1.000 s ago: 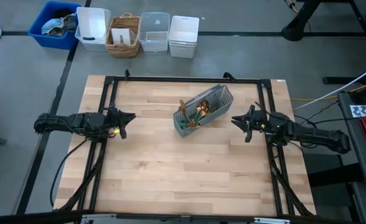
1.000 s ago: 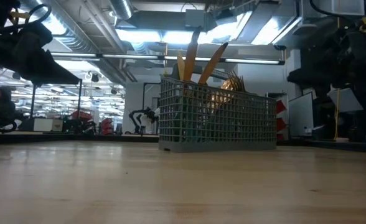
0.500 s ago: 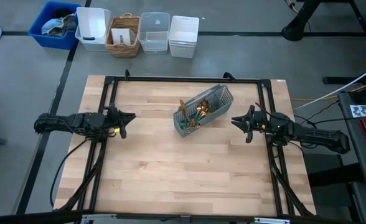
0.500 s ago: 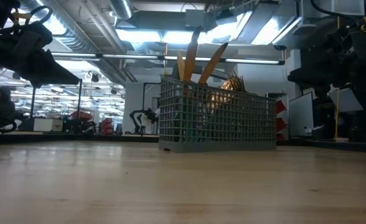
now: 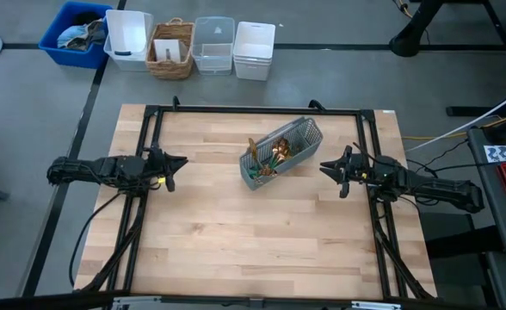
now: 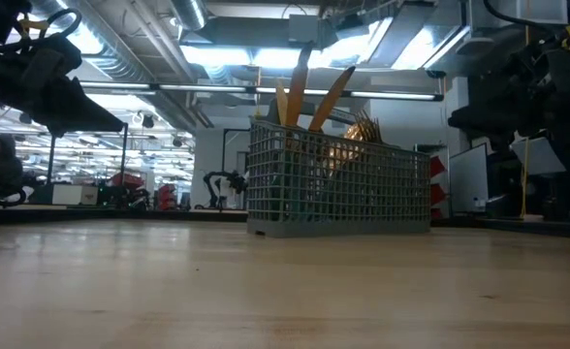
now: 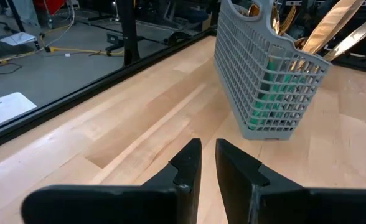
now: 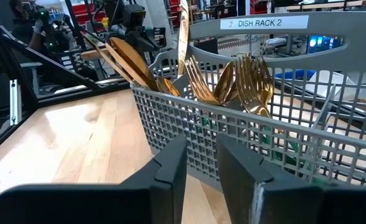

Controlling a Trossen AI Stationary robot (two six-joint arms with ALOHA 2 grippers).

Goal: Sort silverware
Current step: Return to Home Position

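The silverware (image 5: 274, 156) stands bunched in a grey wire-mesh caddy (image 5: 280, 153) at the middle of the wooden table, gold heads up (image 8: 245, 78) and teal handles down inside the mesh (image 7: 273, 99). The caddy rests on its base, set at a slant to the table's edges; it also shows in the low view (image 6: 338, 189). My left gripper (image 5: 182, 161) hovers to the caddy's left and points at it, its fingers (image 7: 189, 158) shut to a narrow gap, empty. My right gripper (image 5: 323, 167) hovers to the caddy's right and points at it, its fingers (image 8: 173, 165) likewise close together, empty.
Beyond the table's far edge stand a blue bin (image 5: 77, 34), a white bin (image 5: 128, 39), a wicker basket (image 5: 171, 50), a clear bin (image 5: 214, 45) and a white bin (image 5: 253, 50). Black frame rails (image 5: 150, 138) run along the table's sides. Bare wood (image 5: 253, 241) fills the near half.
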